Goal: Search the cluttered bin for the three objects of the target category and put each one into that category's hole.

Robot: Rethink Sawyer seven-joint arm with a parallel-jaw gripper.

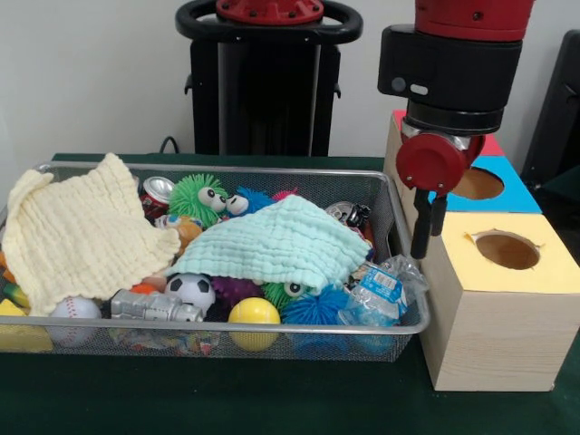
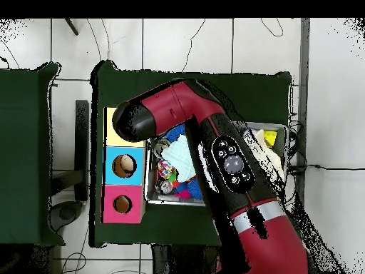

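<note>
Now, from the front, the claw [image 1: 426, 228] hangs just outside the wire bin [image 1: 399, 328], over the gap between the bin's end wall and the wooden box [image 1: 480, 344]; its dark fingers point straight down and look pressed close together with nothing between them, though the view is side-on and I would not swear to it. Everything the search could want lies to one side of it, inside the bin, while the yellow-topped hole [image 1: 507, 250] and the blue-topped hole [image 1: 477, 183] sit on its other side, so my read is that the next move must go sideways into the bin before anything goes near a hole. The bin is packed: a yellow cloth [image 1: 77, 236] heaped at the far end, a mint cloth [image 1: 281, 243] draped across the middle, and around them a green fuzzy toy [image 1: 197, 197], a soccer ball [image 1: 191, 290], a yellow ball [image 1: 254, 313], a crushed water bottle [image 1: 381, 290] nearest the claw, and a soda can [image 1: 156, 193]. Which category is wanted I cannot tell, and the cloths hide plenty. Switching overhead, the arm [image 2: 214, 143] covers most of the bin and the claw itself is hidden beneath it; the box shows yellow, blue and pink tops in a row, the blue hole has something pale in it, the pink hole [image 2: 122, 204] looks empty, and the yellow one is under the arm.
</note>
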